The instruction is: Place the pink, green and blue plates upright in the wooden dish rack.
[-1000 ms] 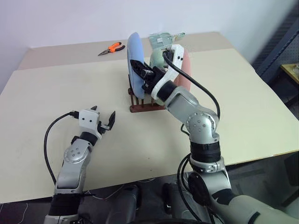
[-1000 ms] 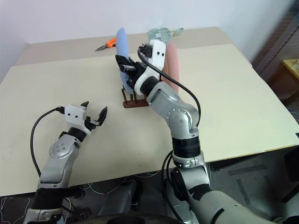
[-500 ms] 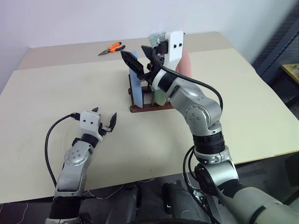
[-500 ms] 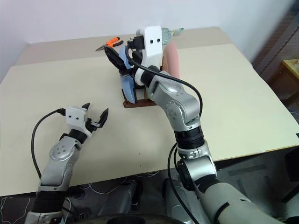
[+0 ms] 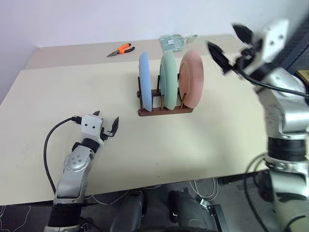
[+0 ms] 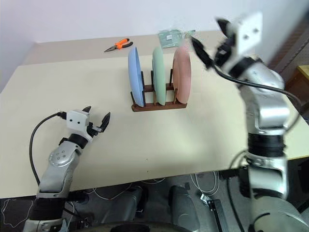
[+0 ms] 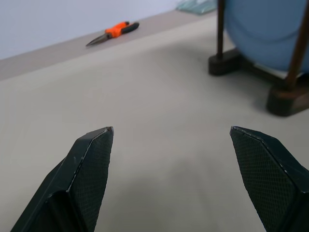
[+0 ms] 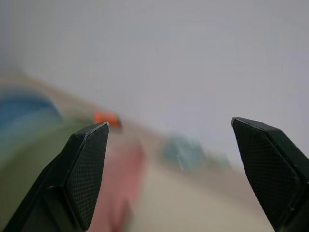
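Note:
The blue plate point(image 5: 144, 79), the green plate point(image 5: 168, 81) and the pink plate point(image 5: 192, 77) stand upright side by side in the wooden dish rack point(image 5: 164, 110) at the middle of the table. Raised in the air to the right of the pink plate is my right gripper point(image 5: 227, 39), open and holding nothing. Low over the near left of the table, well short of the rack, my left gripper point(image 5: 107, 124) is open and empty. In the left wrist view the blue plate point(image 7: 270, 34) and a rack foot point(image 7: 285, 94) lie beyond its fingers.
Orange-handled pliers point(image 5: 119, 49) lie at the far left of the table. A clear plastic packet point(image 5: 174, 41) sits behind the rack near the far edge. The beige table point(image 5: 217, 140) has bare room in front of and to the right of the rack.
My right gripper opened off the blue plate and swung away to the right, clear of the rack. The blue plate now stands in the rack beside the green and pink plates. The left arm stayed put.

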### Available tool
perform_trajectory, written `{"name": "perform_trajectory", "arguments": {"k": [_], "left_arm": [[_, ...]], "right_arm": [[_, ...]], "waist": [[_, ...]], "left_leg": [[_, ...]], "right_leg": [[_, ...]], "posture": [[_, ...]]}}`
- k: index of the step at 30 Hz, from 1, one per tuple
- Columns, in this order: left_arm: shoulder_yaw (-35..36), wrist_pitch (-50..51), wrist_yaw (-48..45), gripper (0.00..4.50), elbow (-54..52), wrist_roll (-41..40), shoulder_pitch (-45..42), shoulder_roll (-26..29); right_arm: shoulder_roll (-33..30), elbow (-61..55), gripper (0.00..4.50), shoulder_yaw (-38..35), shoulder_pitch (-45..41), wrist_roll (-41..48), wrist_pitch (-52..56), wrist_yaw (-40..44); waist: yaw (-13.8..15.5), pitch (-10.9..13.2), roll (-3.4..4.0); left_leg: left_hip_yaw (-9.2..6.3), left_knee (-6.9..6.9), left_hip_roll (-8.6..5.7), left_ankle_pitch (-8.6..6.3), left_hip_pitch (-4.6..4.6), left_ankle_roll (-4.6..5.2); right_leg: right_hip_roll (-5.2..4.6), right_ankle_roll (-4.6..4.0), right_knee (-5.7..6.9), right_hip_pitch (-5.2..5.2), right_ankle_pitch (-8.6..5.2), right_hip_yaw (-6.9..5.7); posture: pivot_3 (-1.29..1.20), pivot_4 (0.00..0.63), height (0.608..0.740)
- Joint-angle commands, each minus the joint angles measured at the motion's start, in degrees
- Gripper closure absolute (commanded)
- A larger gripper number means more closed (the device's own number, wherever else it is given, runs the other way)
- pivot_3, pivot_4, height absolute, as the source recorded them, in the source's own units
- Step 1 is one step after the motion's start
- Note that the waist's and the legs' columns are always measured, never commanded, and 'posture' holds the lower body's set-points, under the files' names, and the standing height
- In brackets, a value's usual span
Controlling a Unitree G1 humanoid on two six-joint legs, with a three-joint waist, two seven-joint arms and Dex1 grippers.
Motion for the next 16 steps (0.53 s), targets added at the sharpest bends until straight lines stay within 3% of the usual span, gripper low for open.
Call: {"name": "perform_trajectory", "arguments": {"k": [1, 7, 16], "left_arm": [[0.59, -1.35, -0.66, 0.51, 0.29, 0.62, -1.26, 0.89], [0.89, -1.27, -1.18, 0.51, 1.67, 1.47, -0.68, 1.88], [0.64, -0.77, -0.18, 0.51, 0.63, 2.39, 0.94, 1.38]], "right_arm": [[-1.60, 1.79, 0.36, -1.34, 6.72, 0.42, -1.50, 4.84], [-0.19, 5.78, 0.36, 1.72, 15.45, -2.47, -6.51, 8.36], [1.90, 14.10, 0.36, 5.95, 12.39, -7.49, -13.69, 8.38]], "waist": [[-0.24, -0.01, 0.05], [-0.41, 0.06, 0.19], [0.05, 0.06, 0.18]], "left_leg": [[0.04, -0.01, 0.03, 0.00, 0.01, 0.01], [0.15, 0.05, 0.10, -0.01, 0.04, 0.02], [0.14, 0.11, 0.10, -0.01, 0.03, 0.01]], "right_leg": [[0.01, 0.00, 0.01, 0.00, 0.00, 0.03], [0.03, 0.01, 0.03, 0.00, 0.00, 0.07], [0.03, 0.01, 0.01, 0.03, 0.00, 0.05]], "posture": [[0.00, 0.150, 0.729], [0.00, 0.150, 0.729], [0.00, 0.150, 0.729]]}}
